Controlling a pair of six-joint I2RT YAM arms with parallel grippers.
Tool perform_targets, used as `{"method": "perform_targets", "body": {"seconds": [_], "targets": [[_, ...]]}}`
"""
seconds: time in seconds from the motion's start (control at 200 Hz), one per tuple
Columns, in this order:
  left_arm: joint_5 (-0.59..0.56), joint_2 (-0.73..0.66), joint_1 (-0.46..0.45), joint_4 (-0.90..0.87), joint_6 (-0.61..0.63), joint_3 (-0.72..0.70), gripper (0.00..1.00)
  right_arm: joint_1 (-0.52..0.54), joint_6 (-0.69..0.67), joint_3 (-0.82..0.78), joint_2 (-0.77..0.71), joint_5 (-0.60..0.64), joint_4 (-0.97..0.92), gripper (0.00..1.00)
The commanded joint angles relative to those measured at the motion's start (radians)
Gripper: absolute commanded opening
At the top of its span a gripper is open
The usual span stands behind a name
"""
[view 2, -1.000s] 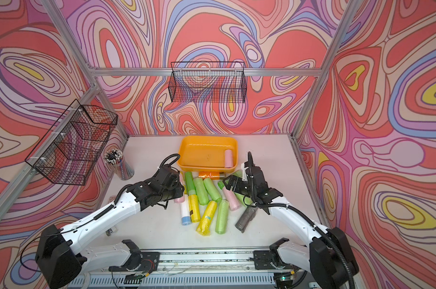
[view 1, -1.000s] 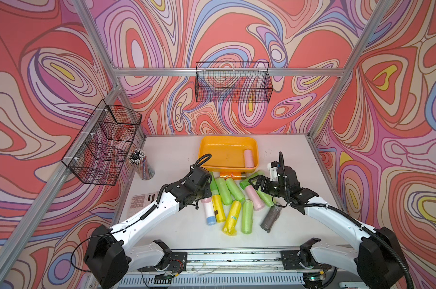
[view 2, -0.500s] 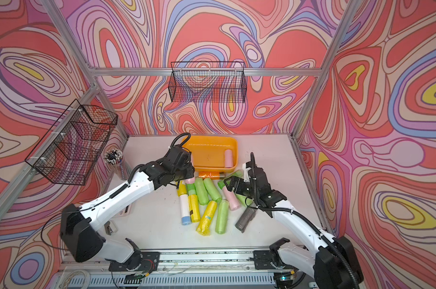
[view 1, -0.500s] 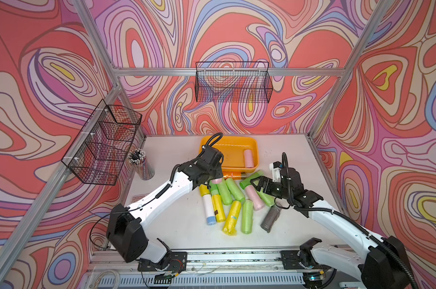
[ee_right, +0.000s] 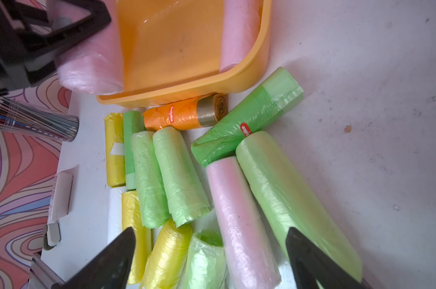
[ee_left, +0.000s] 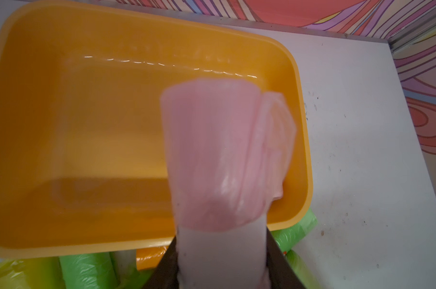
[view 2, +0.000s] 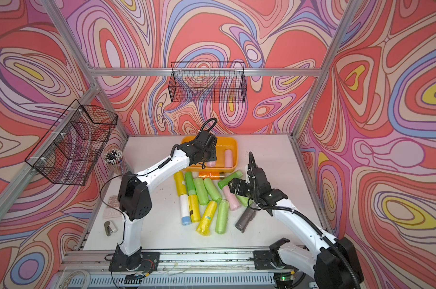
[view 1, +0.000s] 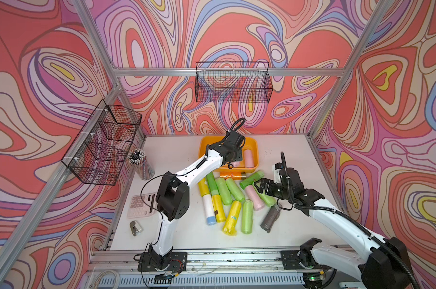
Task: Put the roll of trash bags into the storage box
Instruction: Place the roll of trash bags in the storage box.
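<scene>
the left gripper (ee_left: pixel 222 265) is clenched on one end of a pink roll of trash bags (ee_left: pixel 212 155), which juts from it over the inside of the storage box (ee_left: pixel 137 35), apparently clear of the floor, though blur leaves that unsure. the right gripper (ee_right: pixel 210 232) gapes wide above loose rolls (ee_right: pixel 177 175) on the worktop (ee_right: pixel 362 100), grasping nothing.

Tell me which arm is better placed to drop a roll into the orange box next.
Left. The left fingers are shut on a pink roll held over the storage box. The right fingers stand open and empty above the loose rolls outside the box.
</scene>
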Motion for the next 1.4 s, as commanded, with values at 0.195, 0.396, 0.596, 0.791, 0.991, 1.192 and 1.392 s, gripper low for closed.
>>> {"method": "perform_targets", "body": {"seconds": [0.195,0.396,0.596,0.791,0.991,1.192,1.392], "targets": [[0.009,0.215,-0.003,0.052,0.034,0.241,0.00,0.006,0.004,0.017,-0.026,0.068,-0.089,0.96],[0.036,0.304,0.008,0.122,-0.005,0.277,0.00,0.005,0.002,0.043,-0.059,0.098,-0.138,0.96],[0.102,0.386,0.011,0.160,-0.021,0.325,0.00,0.005,0.010,0.047,-0.064,0.109,-0.151,0.96],[0.092,0.403,0.011,0.115,-0.006,0.331,0.15,0.005,0.014,0.054,-0.056,0.116,-0.158,0.96],[0.096,0.345,0.010,0.166,0.002,0.227,0.48,0.006,0.020,0.072,-0.043,0.132,-0.156,0.96],[0.137,0.289,0.011,0.197,0.008,0.166,0.67,0.005,0.025,0.100,-0.021,0.137,-0.165,0.96],[0.161,0.149,0.012,0.246,0.046,0.046,0.86,0.006,-0.018,0.096,-0.019,0.196,-0.161,0.96]]}}
